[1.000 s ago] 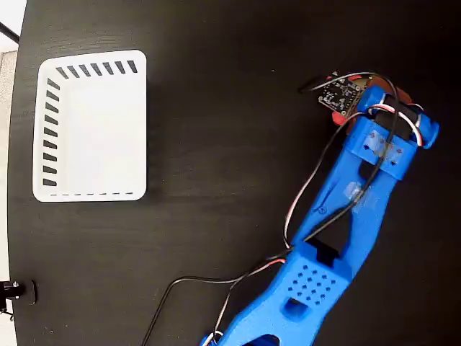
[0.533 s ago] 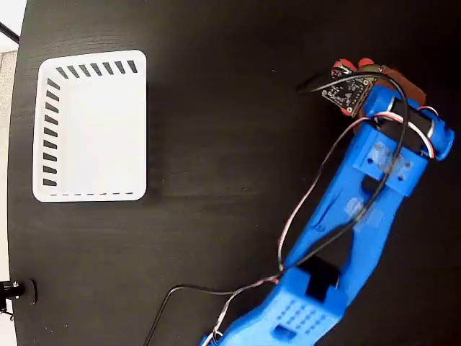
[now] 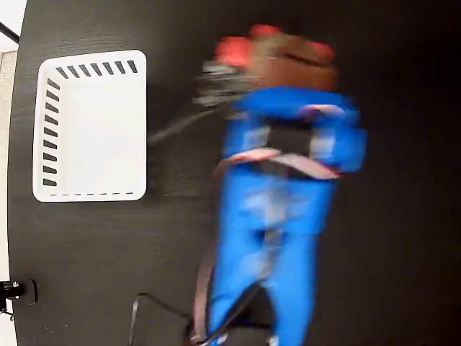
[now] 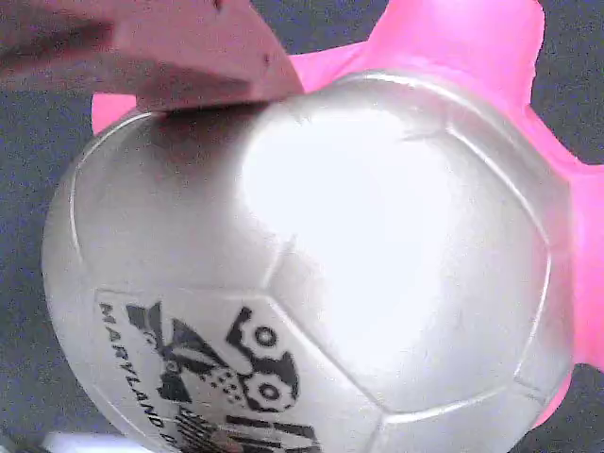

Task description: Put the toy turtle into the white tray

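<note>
Fixed view: blue arm motion-blurred mid-desk (image 3: 403, 288); toy turtle (image 3: 288, 61) seen as red and brown smear at arm's far end, at tool (image 3: 277, 72), off desk by the look of it. White tray (image 3: 137, 122) lies to picture-left of tool, apart from it, empty, long axis running top to bottom. Coming move judged leftward carry over near wall.

Wrist view: shell fills frame, pink limbs at edges; pink finger (image 4: 179, 57) pressed on shell top. Tool clamped on turtle; bit of tray in sight at bottom-left edge.

Silver-grey shell w/ black print, pink limbs: toy turtle (image 4: 311, 255); white tray (image 3: 90, 124), dark slots.
</note>
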Available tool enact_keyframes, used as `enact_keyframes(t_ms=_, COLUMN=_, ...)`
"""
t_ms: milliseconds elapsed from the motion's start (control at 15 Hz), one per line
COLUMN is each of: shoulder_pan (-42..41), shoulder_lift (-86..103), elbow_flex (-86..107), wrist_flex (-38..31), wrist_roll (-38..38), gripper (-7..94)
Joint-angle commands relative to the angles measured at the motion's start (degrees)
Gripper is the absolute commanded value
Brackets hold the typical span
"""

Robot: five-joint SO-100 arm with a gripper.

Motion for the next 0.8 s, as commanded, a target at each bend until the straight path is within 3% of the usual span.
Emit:
enact_keyframes(t_ms=0, shoulder_pan=-11.16, shoulder_lift=8.96, elbow_flex=-1.14, wrist_flex=-0.09, wrist_roll=5.19, gripper=0)
enact_keyframes(t_ms=400, shoulder_pan=-27.6, shoulder_lift=6.86, elbow_flex=-0.35, wrist_flex=0.97, wrist_roll=12.04, gripper=0)
enact_keyframes(t_ms=733, shoulder_pan=-32.34, shoulder_lift=-0.53, elbow_flex=-3.34, wrist_flex=2.29, wrist_roll=12.3, gripper=0)
